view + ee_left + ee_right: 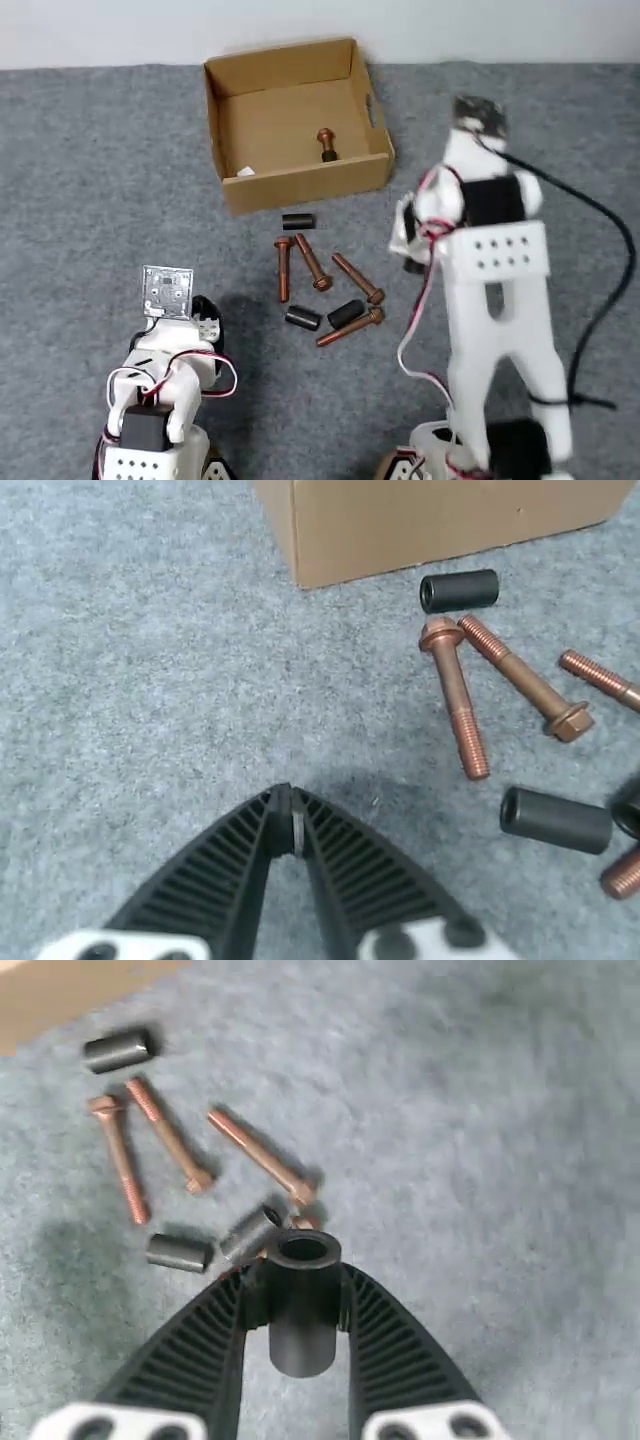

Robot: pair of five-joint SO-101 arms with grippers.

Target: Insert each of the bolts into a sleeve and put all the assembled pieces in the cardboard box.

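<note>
My right gripper (297, 1278) is shut on a black sleeve (302, 1325), held upright above the carpet beside the loose parts; in the high view this gripper (409, 245) hangs to the right of the pile. Several copper bolts (283, 268) (313, 262) (358, 279) and three black sleeves (298, 221) (303, 318) (346, 313) lie in front of the cardboard box (300, 185). One bolt in a sleeve (327, 145) stands inside the box. My left gripper (286, 818) is shut on nothing, low over bare carpet left of the pile, also seen at gripper (207, 318).
Grey carpet covers the whole table. The box wall (440, 525) stands just beyond the nearest sleeve (458, 590). A black cable (600, 260) trails along the right arm. Open carpet lies left of the pile and right of the right arm.
</note>
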